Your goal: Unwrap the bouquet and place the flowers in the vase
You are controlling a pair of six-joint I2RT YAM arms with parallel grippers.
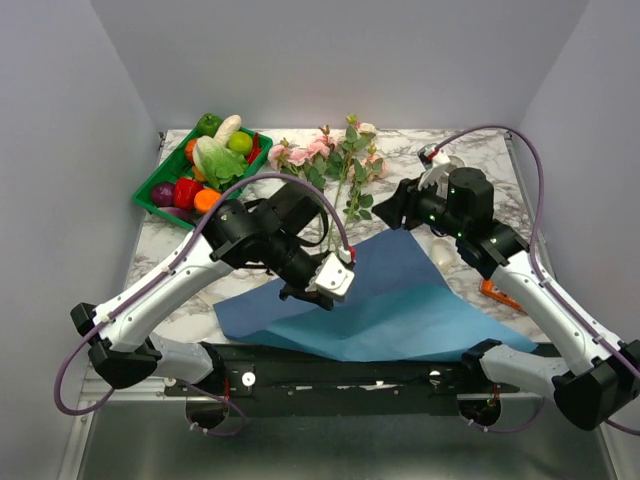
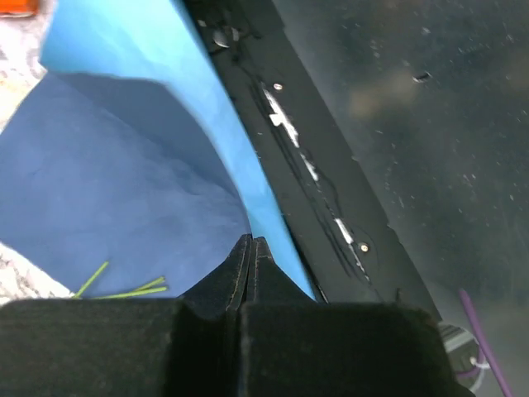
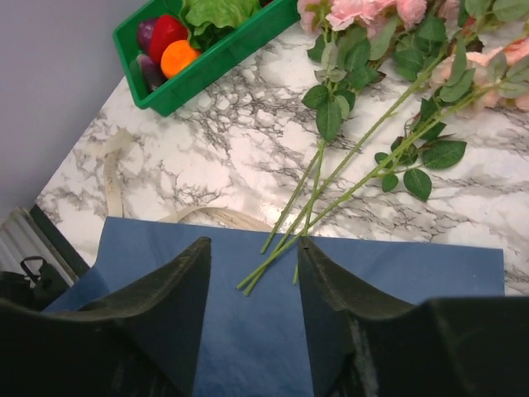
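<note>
Since the top view hides its tips under the wrist, I go by the left wrist view for the left gripper (image 2: 250,258). The jaws are pressed together on the edge of the paper (image 2: 107,207), which rises in a fold off the tips.

The right gripper (image 3: 252,246) has its jaws standing apart with nothing between them, and it hangs over the stem ends.

The flowers (image 1: 335,160) lie loose on the table (image 3: 207,149), with the heads toward the far wall and the stem ends resting on the paper's far edge. Only the right wrist view shows the beige ribbon (image 3: 111,174), curled on the marble just off the paper.

The tray (image 1: 150,185) sits at far left, apart from the flowers. Only the top view shows a pale shape (image 1: 443,256) at the paper's right edge beside the right arm, and it's too small to identify.
</note>
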